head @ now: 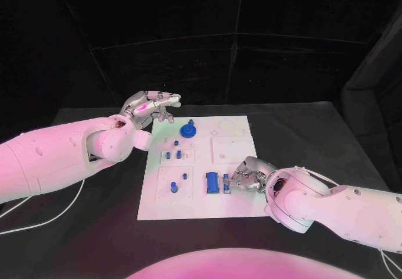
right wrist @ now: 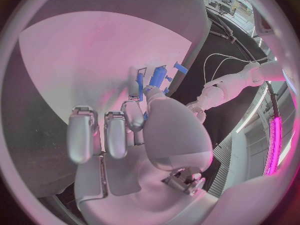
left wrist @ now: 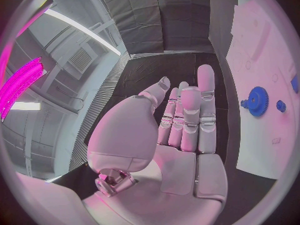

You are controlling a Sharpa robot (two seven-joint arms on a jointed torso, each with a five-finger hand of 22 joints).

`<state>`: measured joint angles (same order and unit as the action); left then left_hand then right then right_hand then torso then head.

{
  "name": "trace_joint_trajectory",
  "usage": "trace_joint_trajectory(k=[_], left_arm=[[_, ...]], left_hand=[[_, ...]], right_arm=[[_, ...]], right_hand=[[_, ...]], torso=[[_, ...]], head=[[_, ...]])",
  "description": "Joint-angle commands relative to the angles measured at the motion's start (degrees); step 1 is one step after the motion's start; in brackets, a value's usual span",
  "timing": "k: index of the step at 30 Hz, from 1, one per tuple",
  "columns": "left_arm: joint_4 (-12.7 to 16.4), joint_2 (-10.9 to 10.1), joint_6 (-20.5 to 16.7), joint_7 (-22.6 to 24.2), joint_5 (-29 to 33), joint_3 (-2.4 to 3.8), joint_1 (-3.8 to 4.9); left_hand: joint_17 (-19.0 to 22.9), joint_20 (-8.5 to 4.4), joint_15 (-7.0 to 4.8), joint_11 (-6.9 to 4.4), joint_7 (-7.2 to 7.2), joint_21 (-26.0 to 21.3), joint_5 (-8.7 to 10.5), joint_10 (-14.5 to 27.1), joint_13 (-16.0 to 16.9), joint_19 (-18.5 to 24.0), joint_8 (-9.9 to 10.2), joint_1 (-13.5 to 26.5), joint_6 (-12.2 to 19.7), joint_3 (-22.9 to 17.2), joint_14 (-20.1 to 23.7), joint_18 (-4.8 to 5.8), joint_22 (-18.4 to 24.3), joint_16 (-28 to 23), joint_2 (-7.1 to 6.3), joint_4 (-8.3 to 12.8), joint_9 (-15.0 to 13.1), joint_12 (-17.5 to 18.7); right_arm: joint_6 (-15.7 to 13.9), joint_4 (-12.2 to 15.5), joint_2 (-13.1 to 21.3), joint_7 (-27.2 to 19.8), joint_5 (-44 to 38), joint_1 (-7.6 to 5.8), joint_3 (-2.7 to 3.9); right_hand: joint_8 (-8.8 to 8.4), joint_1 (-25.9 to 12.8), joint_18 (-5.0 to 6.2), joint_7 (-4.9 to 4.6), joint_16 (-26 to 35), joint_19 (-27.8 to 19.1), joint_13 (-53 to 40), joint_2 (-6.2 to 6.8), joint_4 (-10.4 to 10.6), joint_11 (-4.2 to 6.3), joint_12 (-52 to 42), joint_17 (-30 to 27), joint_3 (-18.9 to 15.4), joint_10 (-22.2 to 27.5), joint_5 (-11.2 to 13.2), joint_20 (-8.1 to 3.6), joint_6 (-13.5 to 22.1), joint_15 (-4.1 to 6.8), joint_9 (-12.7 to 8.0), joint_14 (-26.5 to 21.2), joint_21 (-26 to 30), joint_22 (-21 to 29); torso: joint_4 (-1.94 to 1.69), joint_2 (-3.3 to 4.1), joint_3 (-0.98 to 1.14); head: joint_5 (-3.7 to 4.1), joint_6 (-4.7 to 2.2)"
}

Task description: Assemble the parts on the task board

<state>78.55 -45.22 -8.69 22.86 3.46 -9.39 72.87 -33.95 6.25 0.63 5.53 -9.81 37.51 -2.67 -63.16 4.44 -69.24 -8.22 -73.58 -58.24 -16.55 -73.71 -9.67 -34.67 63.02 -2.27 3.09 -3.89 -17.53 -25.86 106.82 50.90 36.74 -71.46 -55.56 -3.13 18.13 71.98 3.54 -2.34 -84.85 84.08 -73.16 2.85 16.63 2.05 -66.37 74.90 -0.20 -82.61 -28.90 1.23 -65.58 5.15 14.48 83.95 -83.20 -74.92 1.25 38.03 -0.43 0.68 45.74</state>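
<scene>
The white task board (head: pixel 197 200) lies mid-table. A blue gear (head: pixel 189 129) (left wrist: pixel 256 101) stands near its far edge, and several small blue pegs (head: pixel 173 154) (left wrist: pixel 280 105) sit in its left half. A wide blue bar (head: pixel 212 183) (right wrist: pixel 157 77) lies near the front, with a slim blue part (head: pixel 226 185) (right wrist: pixel 138 81) beside it. My right hand (head: pixel 248 178) (right wrist: pixel 134 130) hovers above the board, its thumb and one finger closed on the end of the slim part. My left hand (head: pixel 151 107) (left wrist: pixel 184 122) hovers off the board's far left corner, fingers straight, holding nothing.
White cables (head: pixel 50 212) trail over the black table (head: pixel 293 125) at the left. The board's right half has bare recesses (head: pixel 228 145). Another blue piece (right wrist: pixel 180 67) lies beyond the wide bar.
</scene>
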Motion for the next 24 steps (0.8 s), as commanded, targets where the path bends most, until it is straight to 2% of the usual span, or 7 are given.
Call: trace_joint_trajectory(k=[1, 3, 6, 9, 19, 22, 24], left_arm=[[0.1, 0.1, 0.8, 0.0, 0.1, 0.04, 0.09], [0.1, 0.1, 0.8, 0.0, 0.1, 0.04, 0.09], [0.1, 0.1, 0.8, 0.0, 0.1, 0.04, 0.09], [0.1, 0.1, 0.8, 0.0, 0.1, 0.04, 0.09], [0.0, 0.1, 0.8, -0.1, 0.1, 0.04, 0.09], [0.0, 0.1, 0.8, -0.1, 0.1, 0.04, 0.09], [0.0, 0.0, 0.8, -0.1, 0.1, 0.04, 0.08]], left_hand=[[0.1, 0.11, 0.01, 0.00, -0.15, -0.2, -0.12, 0.5, 0.0, -0.4, 0.1, -0.6, 0.4, 0.0, 0.5, -0.76, 0.1, -0.2, 0.10, 0.4, 0.0, -0.3], [0.1, 0.11, 0.01, 0.00, -0.15, -0.2, -0.12, 0.5, 0.0, -0.4, 0.1, -0.6, 0.4, 0.0, 0.5, -0.76, 0.1, -0.2, 0.10, 0.4, 0.0, -0.3], [0.1, 0.11, 0.01, 0.00, -0.15, -0.2, -0.12, 0.5, 0.0, -0.4, 0.1, -0.6, 0.4, 0.0, 0.5, -0.76, 0.1, -0.2, 0.10, 0.4, 0.0, -0.3], [0.1, 0.11, 0.01, 0.00, -0.15, -0.2, -0.12, 0.5, 0.0, -0.4, 0.1, -0.6, 0.4, 0.0, 0.5, -0.76, 0.1, -0.2, 0.10, 0.4, 0.0, -0.3], [0.1, 0.11, 0.01, 0.00, -0.15, -0.2, -0.12, 0.5, 0.0, -0.4, 0.1, -0.6, 0.4, 0.0, 0.5, -0.76, 0.1, -0.2, 0.10, 0.4, 0.0, -0.3], [0.1, 0.11, 0.01, 0.00, -0.15, -0.2, -0.12, 0.5, 0.0, -0.4, 0.1, -0.6, 0.4, 0.0, 0.5, -0.76, 0.1, -0.2, 0.10, 0.4, 0.0, -0.3], [0.1, 0.11, 0.01, 0.00, -0.15, -0.2, -0.12, 0.5, 0.0, -0.4, 0.1, -0.6, 0.4, 0.0, 0.5, -0.76, 0.1, -0.2, 0.10, 0.4, 0.0, -0.3]], right_arm=[[0.5, 0.1, -0.2, 0.0, -0.8, -0.03, 0.01], [0.5, 0.0, -0.2, 0.1, -1.0, -0.03, 0.01], [0.2, 0.0, -0.3, 0.2, -1.6, -0.03, 0.01], [-0.1, -0.1, -0.1, 0.3, -2.2, -0.03, 0.01], [-2.8, 0.7, 1.2, -3.2, -3.4, -0.03, 0.01], [-4.6, 1.1, 2.0, -7.7, -3.5, -0.04, 0.01], [-5.7, 1.2, 2.8, -12.4, -3.6, -0.04, 0.01]], right_hand=[[0.23, -2.4, -0.91, 0.03, -0.4, 0.8, 0.0, -0.17, 0.0, -0.13, -0.4, 7.1, -1.4, -0.4, 1.3, -0.38, -0.4, 0.33, 0.3, 4.5, -0.3, -2.7], [0.26, -3.0, -0.90, 0.06, -0.4, 0.8, 0.0, -0.37, -0.1, -0.10, -0.3, 7.1, -1.9, -0.4, 2.1, -0.40, -0.3, 0.37, 0.6, 4.4, -0.3, -2.6], [0.33, -4.2, -0.88, 0.04, -0.3, 0.7, 0.0, -0.62, -0.1, -0.12, -0.1, 7.0, -3.3, -0.4, 5.9, -0.42, -0.1, 0.36, 1.0, 4.4, -0.2, -2.6], [0.31, -4.5, -0.87, 0.00, -0.2, 0.7, 0.2, -0.61, -0.1, -0.16, 0.2, 6.8, -4.0, -0.2, 7.1, -0.42, 0.1, 0.35, 1.3, 4.4, -0.2, -2.5], [0.39, -1.6, -0.86, 0.02, -0.1, 0.7, 0.1, -0.69, -1.5, -0.13, 0.3, 6.8, -4.4, -0.1, 6.2, -0.45, 0.6, 0.38, 2.0, 4.4, -0.2, -2.5], [-0.04, 0.6, -0.82, -0.19, 0.0, 0.6, 0.3, -0.60, -2.7, -0.25, 0.7, 6.6, -4.3, 0.2, 5.4, -0.43, 1.6, 0.32, 2.1, 4.3, 0.0, -2.3], [-1.28, 3.4, -0.82, -0.95, 0.1, 0.5, 0.3, -0.76, -4.2, -0.79, 0.9, 6.5, -3.8, 0.5, 5.2, -0.23, 3.7, -0.03, 1.9, 4.3, 0.1, -2.2]], torso=[[-0.03, -0.02, 0.01], [-0.05, 0.00, 0.00], [-0.03, -0.04, 0.00], [-0.02, -0.06, -0.01], [-0.01, -0.04, 0.05], [-0.01, -0.07, 0.04], [0.01, 0.00, 0.06]], head=[[0.04, -0.06], [0.09, -0.08], [0.07, -0.13], [0.12, -0.15], [0.16, -0.19], [0.19, -0.26], [0.16, -0.36]])
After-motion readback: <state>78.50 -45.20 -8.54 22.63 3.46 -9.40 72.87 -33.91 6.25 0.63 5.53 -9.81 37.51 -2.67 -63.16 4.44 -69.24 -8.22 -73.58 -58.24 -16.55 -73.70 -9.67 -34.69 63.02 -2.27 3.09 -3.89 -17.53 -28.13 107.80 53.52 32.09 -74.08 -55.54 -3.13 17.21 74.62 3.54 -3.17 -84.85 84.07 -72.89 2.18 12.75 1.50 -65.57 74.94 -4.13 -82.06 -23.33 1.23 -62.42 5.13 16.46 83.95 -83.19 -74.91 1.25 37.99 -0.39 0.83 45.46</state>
